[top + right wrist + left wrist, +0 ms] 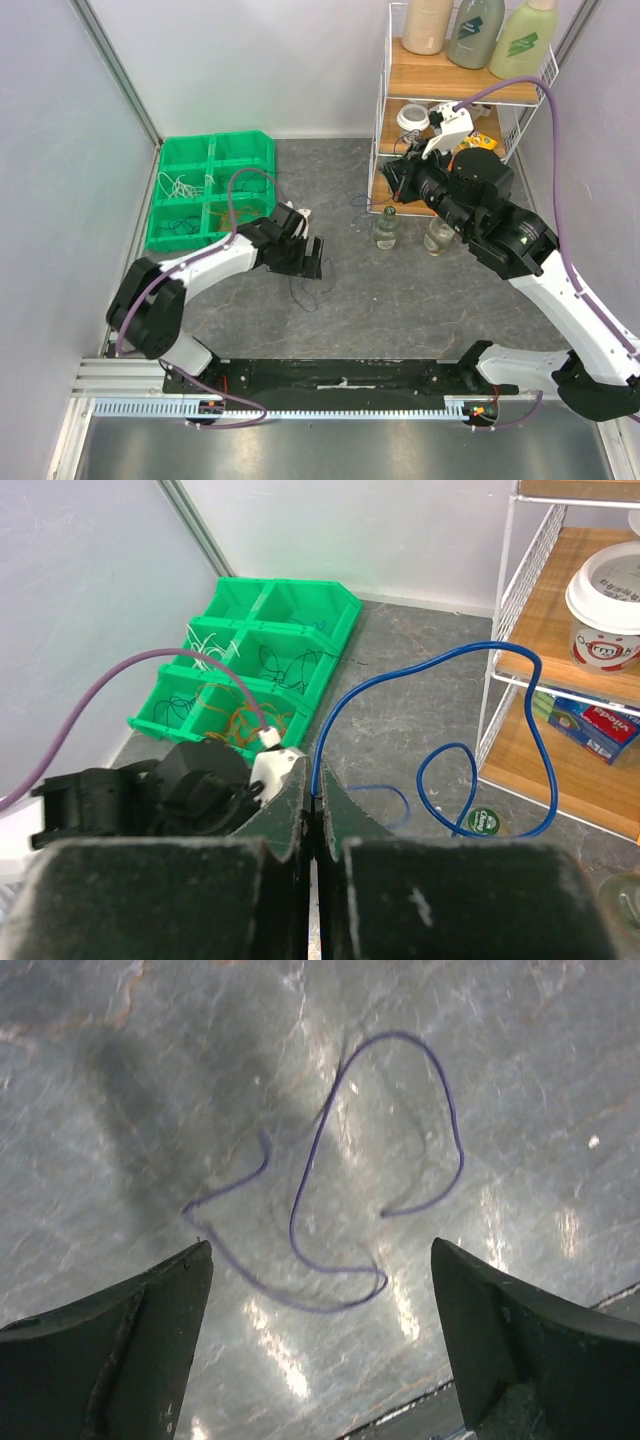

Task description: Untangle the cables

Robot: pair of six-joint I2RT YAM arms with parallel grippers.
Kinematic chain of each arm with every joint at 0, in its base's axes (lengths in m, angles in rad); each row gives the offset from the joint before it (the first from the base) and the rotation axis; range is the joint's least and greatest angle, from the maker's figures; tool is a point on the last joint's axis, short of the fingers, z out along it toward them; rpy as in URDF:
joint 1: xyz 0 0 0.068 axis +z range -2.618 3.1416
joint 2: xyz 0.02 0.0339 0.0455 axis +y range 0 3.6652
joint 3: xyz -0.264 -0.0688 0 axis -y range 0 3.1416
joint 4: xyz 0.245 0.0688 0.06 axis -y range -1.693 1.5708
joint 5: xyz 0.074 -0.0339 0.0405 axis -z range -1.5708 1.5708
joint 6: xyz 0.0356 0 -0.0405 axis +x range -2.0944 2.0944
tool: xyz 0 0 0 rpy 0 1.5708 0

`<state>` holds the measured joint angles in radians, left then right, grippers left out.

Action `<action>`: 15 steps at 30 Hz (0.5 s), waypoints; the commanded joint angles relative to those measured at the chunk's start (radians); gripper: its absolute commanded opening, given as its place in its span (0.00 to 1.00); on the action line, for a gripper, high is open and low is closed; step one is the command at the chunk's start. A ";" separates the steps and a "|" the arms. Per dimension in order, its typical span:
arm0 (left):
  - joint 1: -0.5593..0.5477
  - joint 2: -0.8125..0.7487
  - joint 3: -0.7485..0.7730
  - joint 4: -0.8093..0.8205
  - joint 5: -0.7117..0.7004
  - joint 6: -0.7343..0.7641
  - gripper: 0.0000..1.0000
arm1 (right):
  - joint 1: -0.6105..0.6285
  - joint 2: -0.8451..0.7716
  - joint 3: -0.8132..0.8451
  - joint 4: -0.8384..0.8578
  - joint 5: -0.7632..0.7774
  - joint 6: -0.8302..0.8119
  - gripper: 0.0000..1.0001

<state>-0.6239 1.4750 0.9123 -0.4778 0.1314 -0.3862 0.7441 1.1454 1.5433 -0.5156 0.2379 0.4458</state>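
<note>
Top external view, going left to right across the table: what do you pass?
green bin → left gripper → bottle → second bottle

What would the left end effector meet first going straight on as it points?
Probably the thin purple-blue looped wire lying on the grey marbled tabletop, centred ahead of the left end effector.

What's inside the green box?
Thin cables, sorted by colour: white cables, black cables and orange cables in separate compartments of the green box. From the right wrist, the left arm covers its near corner.
</note>
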 commanded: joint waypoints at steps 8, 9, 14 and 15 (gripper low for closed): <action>-0.071 0.263 0.203 -0.134 -0.160 -0.028 0.94 | -0.002 -0.026 -0.018 -0.008 0.028 -0.004 0.00; -0.074 0.248 0.188 -0.142 -0.188 -0.040 0.91 | -0.003 -0.027 -0.018 -0.008 0.031 -0.004 0.00; -0.077 0.173 0.109 -0.157 -0.280 -0.085 0.88 | -0.002 -0.023 -0.022 -0.011 0.034 -0.006 0.00; -0.076 0.171 0.111 -0.168 -0.298 -0.089 0.88 | -0.002 -0.019 -0.020 -0.009 0.032 -0.004 0.00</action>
<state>-0.7021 1.7157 1.0523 -0.5976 -0.0433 -0.4152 0.7441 1.1397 1.5265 -0.5339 0.2504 0.4458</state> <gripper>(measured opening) 0.878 0.011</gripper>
